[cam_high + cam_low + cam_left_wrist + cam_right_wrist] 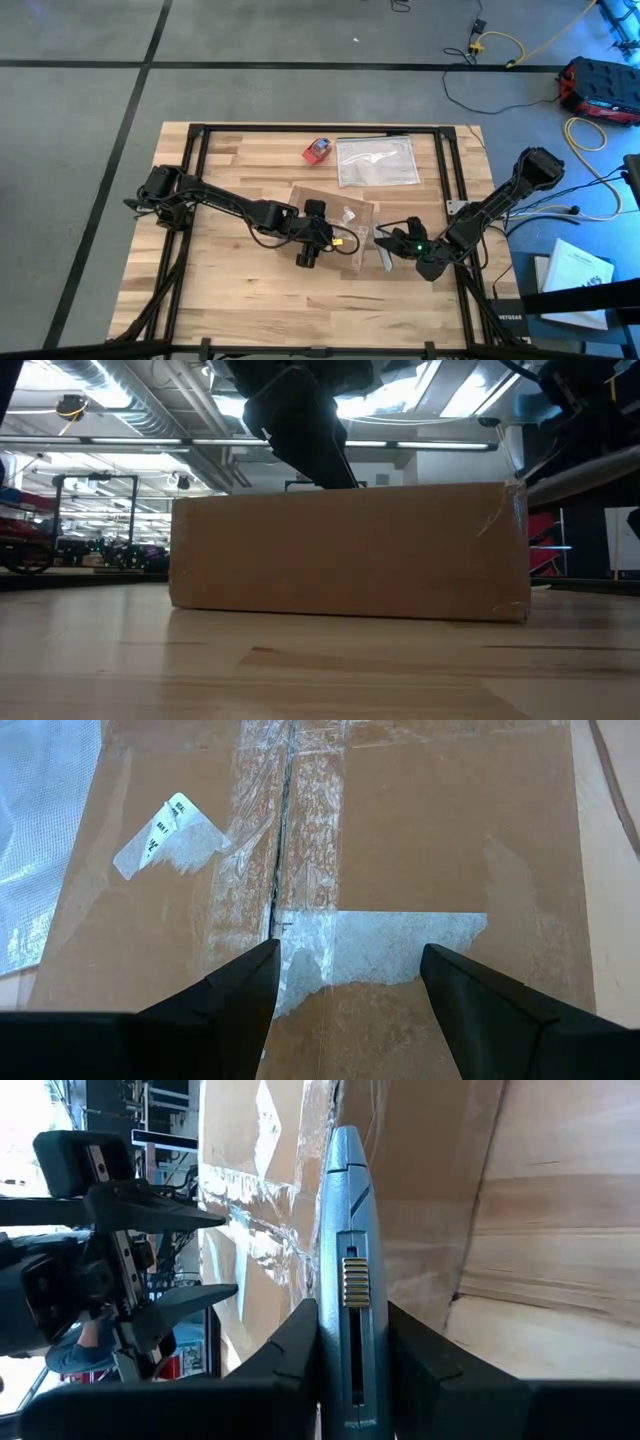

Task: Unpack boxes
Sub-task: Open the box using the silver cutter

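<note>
The shallow brown cardboard box lies flat on the wooden table near its middle, and its taped top seam shows in the left wrist view. My left gripper stands open over the box top, one finger on each side of a white tape patch. My right gripper is at the box's right edge, shut on a grey utility knife. The knife's nose points at the box's taped side. In the low view the box hides my left gripper's fingertips. My left gripper hovers at the box top, and I cannot tell whether its fingertips touch the cardboard. My right gripper pinches the knife's body between its two fingers, below the ridged slider. The knife lies across the fingers and sticks out on both sides of them. Whether its nose touches the box I cannot tell.
A clear plastic bag and a small red-and-blue object lie on the table beyond the box. Black frame rails run along the table's edges. Bare wood shows at the near left and near right.
</note>
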Robot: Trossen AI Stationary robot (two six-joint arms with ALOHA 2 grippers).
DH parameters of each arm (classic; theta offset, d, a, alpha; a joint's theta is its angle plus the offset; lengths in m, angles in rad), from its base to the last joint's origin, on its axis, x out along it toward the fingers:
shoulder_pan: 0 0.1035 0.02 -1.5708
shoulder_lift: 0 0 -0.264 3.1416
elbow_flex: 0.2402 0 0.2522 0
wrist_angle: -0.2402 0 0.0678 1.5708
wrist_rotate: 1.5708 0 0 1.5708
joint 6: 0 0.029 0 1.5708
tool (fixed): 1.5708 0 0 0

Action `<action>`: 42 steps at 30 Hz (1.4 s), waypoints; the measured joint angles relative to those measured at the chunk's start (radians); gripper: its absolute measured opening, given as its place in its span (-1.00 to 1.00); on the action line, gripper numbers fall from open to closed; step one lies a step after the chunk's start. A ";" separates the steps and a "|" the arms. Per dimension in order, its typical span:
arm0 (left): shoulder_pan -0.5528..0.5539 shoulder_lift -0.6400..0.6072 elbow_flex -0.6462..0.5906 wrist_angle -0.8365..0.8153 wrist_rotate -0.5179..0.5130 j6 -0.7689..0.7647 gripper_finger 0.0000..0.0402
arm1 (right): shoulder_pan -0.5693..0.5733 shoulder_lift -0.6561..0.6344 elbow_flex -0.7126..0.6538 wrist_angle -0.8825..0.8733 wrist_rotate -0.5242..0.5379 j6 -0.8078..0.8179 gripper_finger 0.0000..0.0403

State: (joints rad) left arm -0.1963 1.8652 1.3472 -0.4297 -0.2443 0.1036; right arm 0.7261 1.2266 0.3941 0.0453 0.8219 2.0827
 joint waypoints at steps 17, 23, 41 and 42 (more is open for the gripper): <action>0.000 0.000 0.000 0.000 0.000 -0.010 0.17 | 0.000 0.000 -0.011 0.016 0.015 0.000 -0.70; 0.000 0.000 0.000 0.002 0.000 -0.009 0.17 | 0.000 0.000 -0.013 0.032 0.002 -0.023 -0.70; 0.000 0.000 0.000 0.007 0.000 -0.007 0.17 | 0.000 0.000 -0.014 0.066 -0.022 -0.050 -0.70; 0.000 0.000 0.000 0.007 0.000 -0.007 0.17 | 0.000 0.000 -0.014 0.068 -0.024 -0.050 -0.70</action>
State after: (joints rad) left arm -0.1967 1.8656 1.3472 -0.4225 -0.2447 0.0967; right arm 0.7261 1.2263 0.3805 0.1132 0.7981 2.0323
